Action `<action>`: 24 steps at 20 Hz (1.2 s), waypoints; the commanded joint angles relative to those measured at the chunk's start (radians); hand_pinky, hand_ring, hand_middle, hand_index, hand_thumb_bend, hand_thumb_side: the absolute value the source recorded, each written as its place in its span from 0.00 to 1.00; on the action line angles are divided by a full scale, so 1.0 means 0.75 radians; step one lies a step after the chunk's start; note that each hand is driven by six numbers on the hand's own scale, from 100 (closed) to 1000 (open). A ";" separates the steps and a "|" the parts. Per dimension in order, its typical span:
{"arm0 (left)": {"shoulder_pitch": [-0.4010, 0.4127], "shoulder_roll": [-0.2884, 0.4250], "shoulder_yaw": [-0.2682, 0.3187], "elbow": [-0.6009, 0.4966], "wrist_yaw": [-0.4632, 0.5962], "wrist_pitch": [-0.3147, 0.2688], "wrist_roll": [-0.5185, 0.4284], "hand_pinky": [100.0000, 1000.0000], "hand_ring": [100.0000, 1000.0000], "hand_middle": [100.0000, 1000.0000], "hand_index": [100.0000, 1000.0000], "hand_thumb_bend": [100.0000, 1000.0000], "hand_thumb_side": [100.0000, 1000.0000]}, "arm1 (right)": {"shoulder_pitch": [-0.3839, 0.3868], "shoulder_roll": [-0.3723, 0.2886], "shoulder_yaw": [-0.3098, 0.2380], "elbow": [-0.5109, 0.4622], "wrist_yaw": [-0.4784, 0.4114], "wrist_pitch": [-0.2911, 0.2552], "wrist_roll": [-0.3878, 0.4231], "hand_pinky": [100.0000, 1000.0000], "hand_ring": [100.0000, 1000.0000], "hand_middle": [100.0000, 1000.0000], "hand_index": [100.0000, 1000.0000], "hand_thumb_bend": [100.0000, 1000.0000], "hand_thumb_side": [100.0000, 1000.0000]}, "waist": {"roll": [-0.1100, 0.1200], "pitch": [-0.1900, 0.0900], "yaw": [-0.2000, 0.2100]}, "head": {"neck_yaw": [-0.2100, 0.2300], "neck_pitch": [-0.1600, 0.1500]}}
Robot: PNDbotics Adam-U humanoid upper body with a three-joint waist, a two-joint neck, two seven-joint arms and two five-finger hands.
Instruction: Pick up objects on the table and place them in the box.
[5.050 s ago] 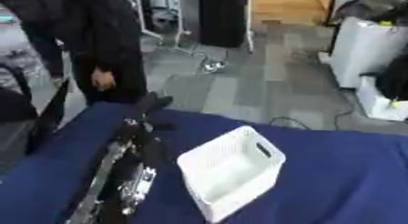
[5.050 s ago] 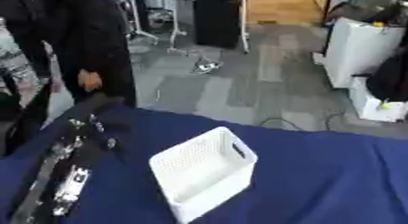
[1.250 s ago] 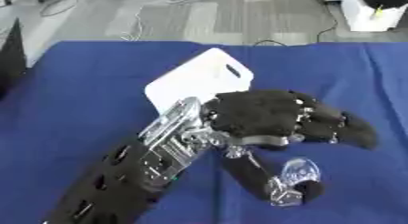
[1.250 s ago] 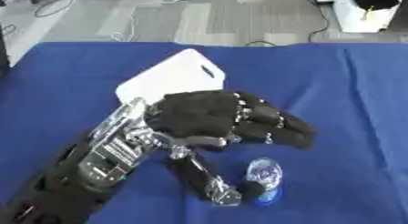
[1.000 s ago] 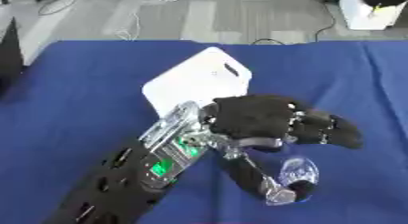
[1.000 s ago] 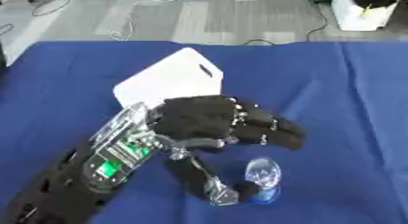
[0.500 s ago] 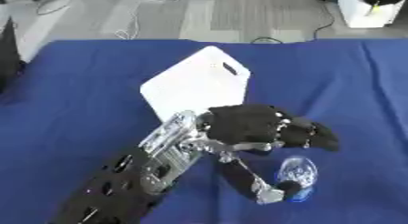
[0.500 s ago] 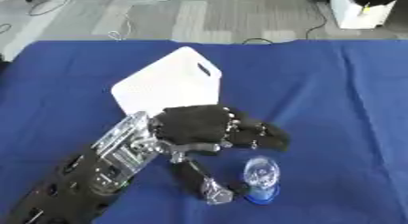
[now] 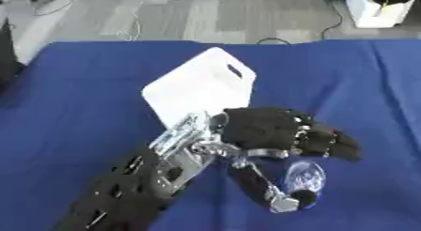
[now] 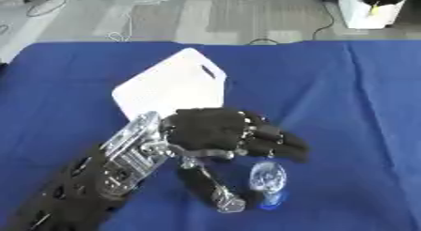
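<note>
A small clear plastic bottle (image 10: 267, 177) with a blue cap (image 10: 269, 198) lies on the blue table (image 9: 74, 84), cap toward me. My left hand (image 9: 263, 131) reaches in from the lower left and hovers over it. Its fingers (image 9: 333, 144) arch past the bottle's far end and its thumb (image 9: 259, 185) runs down the bottle's left side, so the bottle sits in the gap between them. I cannot see any contact. The white box (image 9: 197, 89) stands just behind the hand, tilted, its handle slot at the far right corner. My right hand shows in neither view.
The table's far edge (image 9: 206, 41) runs across the top, with grey floor and cables beyond it. A white unit (image 9: 378, 9) stands on the floor at the upper right. Blue cloth stretches to the right of the bottle and left of the box.
Five seconds ago the camera faced the room; now it looks down at the table. In the last second my left hand has drawn back and lowered, its fingers curving over the bottle.
</note>
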 commanded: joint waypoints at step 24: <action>-0.151 -0.006 -0.030 -0.018 -0.220 -0.153 0.003 1.00 0.87 0.92 0.92 0.00 0.44 | -0.037 -0.026 -0.006 -0.023 -0.023 0.000 0.024 0.87 0.80 0.82 0.86 0.00 0.94 | 0.014 0.006 -0.032 | -0.004 -0.031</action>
